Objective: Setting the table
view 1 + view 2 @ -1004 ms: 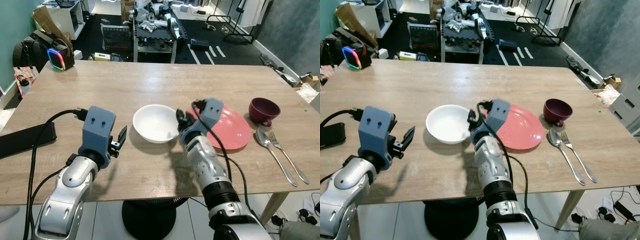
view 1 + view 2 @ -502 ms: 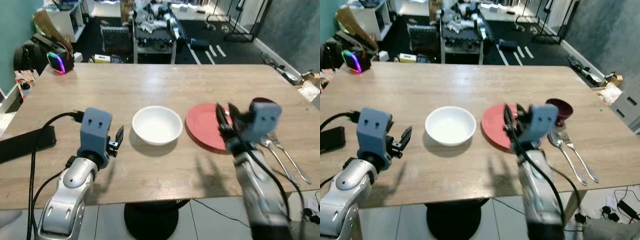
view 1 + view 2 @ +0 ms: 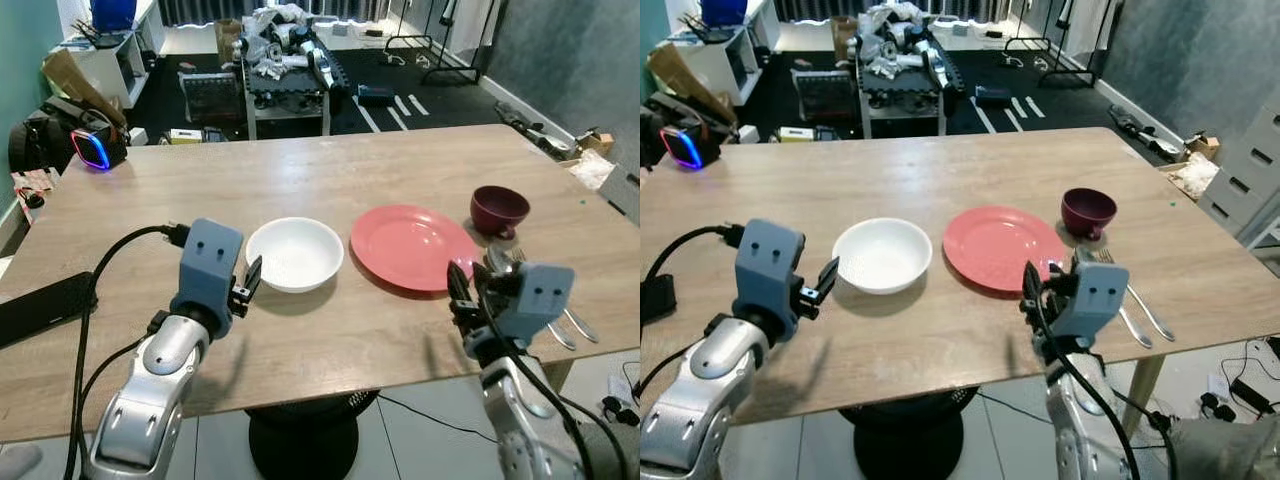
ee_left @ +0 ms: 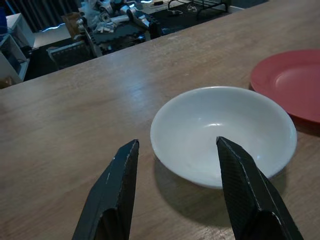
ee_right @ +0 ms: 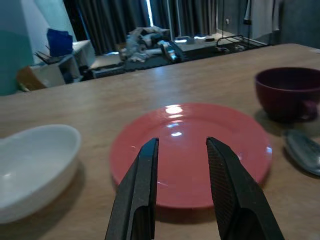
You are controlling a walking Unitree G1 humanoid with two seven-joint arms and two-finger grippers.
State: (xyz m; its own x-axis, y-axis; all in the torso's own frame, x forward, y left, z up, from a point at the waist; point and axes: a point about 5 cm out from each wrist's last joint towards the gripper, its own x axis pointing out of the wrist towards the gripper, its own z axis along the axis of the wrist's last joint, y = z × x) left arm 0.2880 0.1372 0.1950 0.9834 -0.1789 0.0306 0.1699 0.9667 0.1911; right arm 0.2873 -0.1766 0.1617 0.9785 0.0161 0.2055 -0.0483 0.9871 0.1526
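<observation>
A white bowl (image 3: 294, 254) sits mid-table, with a red plate (image 3: 415, 247) to its right. A maroon cup (image 3: 499, 210) stands beyond the plate's right side. A spoon (image 3: 1121, 311) and fork (image 3: 1143, 300) lie to the right of the plate, partly hidden behind my right wrist. My left gripper (image 3: 250, 280) is open just left of the bowl, its fingers (image 4: 120, 185) near the rim. My right gripper (image 3: 466, 290) hovers open at the plate's near right edge, holding nothing, fingers (image 5: 142, 190) aimed across the plate.
A flat black object (image 3: 40, 305) lies at the wooden table's (image 3: 330, 165) left edge. A dark bag with a glowing ring (image 3: 90, 148) is by the far left corner. A cluttered bench (image 3: 285, 60) stands behind the table. The front edge is close to both arms.
My right arm has swung from the bowl's right rim rightwards to the plate's near right edge. The camera shifted. The left gripper stays beside the bowl.
</observation>
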